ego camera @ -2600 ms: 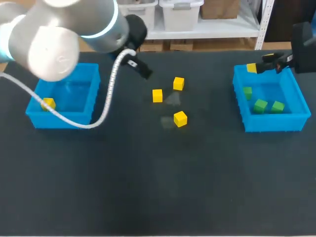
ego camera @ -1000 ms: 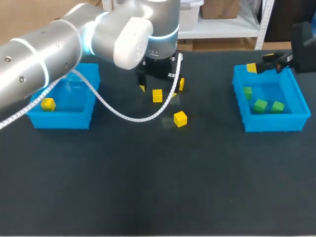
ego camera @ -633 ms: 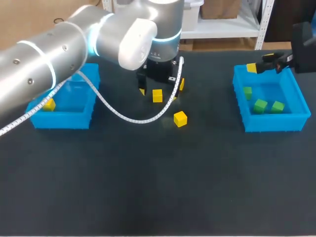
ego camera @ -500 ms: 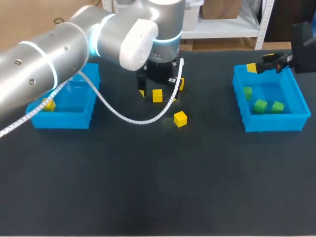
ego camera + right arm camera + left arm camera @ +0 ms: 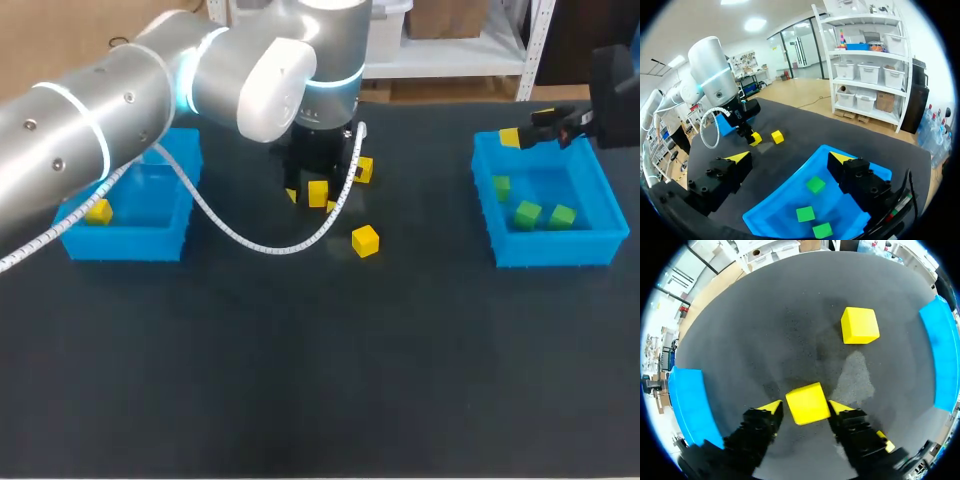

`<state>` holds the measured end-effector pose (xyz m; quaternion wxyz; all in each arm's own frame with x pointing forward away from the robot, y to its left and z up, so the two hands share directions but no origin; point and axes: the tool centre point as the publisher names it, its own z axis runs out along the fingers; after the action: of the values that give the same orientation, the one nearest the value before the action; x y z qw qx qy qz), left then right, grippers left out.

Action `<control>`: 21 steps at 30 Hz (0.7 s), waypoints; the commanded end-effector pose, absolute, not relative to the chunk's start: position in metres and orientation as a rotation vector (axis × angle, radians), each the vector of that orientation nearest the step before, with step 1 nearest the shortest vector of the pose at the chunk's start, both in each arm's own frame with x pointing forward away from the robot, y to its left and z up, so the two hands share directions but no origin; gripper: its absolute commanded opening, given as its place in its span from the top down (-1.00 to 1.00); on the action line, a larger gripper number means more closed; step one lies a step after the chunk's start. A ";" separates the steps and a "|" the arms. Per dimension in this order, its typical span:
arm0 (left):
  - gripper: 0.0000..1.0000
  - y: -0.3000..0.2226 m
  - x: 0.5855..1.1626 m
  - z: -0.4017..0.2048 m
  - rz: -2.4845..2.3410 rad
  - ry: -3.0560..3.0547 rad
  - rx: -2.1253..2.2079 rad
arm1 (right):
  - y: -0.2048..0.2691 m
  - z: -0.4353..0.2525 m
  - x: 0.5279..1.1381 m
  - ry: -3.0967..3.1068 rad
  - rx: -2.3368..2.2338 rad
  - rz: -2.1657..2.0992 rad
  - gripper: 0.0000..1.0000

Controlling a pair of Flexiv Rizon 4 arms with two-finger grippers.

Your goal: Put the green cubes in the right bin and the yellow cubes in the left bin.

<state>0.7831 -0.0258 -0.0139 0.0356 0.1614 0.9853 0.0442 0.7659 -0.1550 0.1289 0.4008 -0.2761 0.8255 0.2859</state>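
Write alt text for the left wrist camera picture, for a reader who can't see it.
The left gripper hangs low over the dark table with a yellow cube between its open fingers. A second yellow cube lies farther ahead on the table, and a blue bin wall shows off to each side.

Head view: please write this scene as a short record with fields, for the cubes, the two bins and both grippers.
left gripper: down at the table, around the middle yellow cube
loose yellow cubes: two, on the table near that gripper
left bin: holds one yellow cube
right bin: holds three green cubes
right gripper: open, empty, above the right bin
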 end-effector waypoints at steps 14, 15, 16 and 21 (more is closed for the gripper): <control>1.00 -0.005 0.770 0.055 0.040 2.812 0.524 | -0.156 0.129 0.765 2.086 -0.699 0.724 -1.00; 1.00 0.002 0.770 0.068 0.040 2.775 0.512 | -0.156 0.129 0.765 2.086 -0.699 0.724 -1.00; 1.00 0.013 0.771 0.083 0.059 2.728 0.491 | -0.156 0.129 0.765 2.086 -0.699 0.724 -1.00; 1.00 0.073 0.783 0.122 0.155 2.635 0.326 | -0.156 0.129 0.765 2.086 -0.699 0.724 -1.00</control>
<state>0.8150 0.0331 0.0882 0.1454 0.1370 0.9777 0.0645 0.7659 -0.1549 0.1290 0.4008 -0.2761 0.8254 0.2860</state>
